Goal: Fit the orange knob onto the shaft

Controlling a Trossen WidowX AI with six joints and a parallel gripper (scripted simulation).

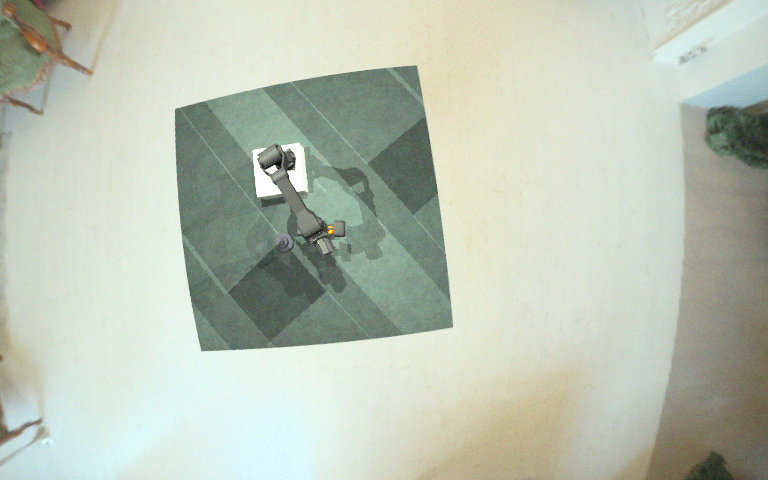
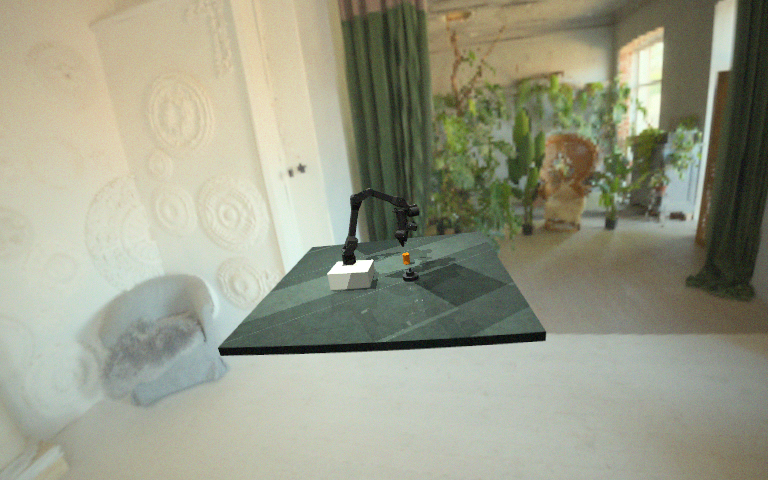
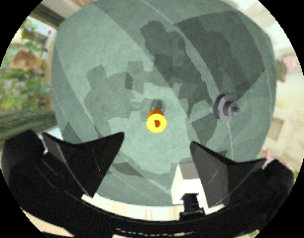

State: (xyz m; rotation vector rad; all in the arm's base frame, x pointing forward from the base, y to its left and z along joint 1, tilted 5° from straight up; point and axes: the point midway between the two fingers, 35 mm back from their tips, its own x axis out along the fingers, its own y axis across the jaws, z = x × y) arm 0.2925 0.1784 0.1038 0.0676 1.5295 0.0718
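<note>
Wrist view: the orange cylindrical knob [image 1: 330, 229] [image 2: 405, 258] [image 3: 156, 122] stands upright on the green patterned desk [image 1: 376, 285] [image 2: 376, 321] [image 3: 166, 149], apart from the round dark pedestal [image 1: 284, 242] [image 2: 410, 277] [image 3: 224, 108], long axis vertical, bore upward. Black arm [image 1: 293, 196] [image 2: 380, 194] arches beyond the pedestal; its downward-pointing jaws [image 1: 336, 229] [image 2: 402, 244] are open and unloaded above the knob.

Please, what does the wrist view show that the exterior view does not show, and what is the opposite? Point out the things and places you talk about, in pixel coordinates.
Only the wrist view: the hole in the top of the orange knob [image 1: 330, 229] [image 2: 405, 258] [image 3: 156, 123], and the gap between the open gripper's [image 3: 157, 139] two fingers.

Only the exterior view: the arm's raised upper links [image 2: 383, 195], and a grey armchair [image 2: 159, 333] beyond the table's edge.

Both: the knob standing apart from the round pedestal [image 1: 284, 242] [image 2: 410, 277] [image 3: 223, 108], and the white block [image 1: 263, 187] [image 2: 350, 275] [image 3: 180, 185] under the arm's base.
</note>
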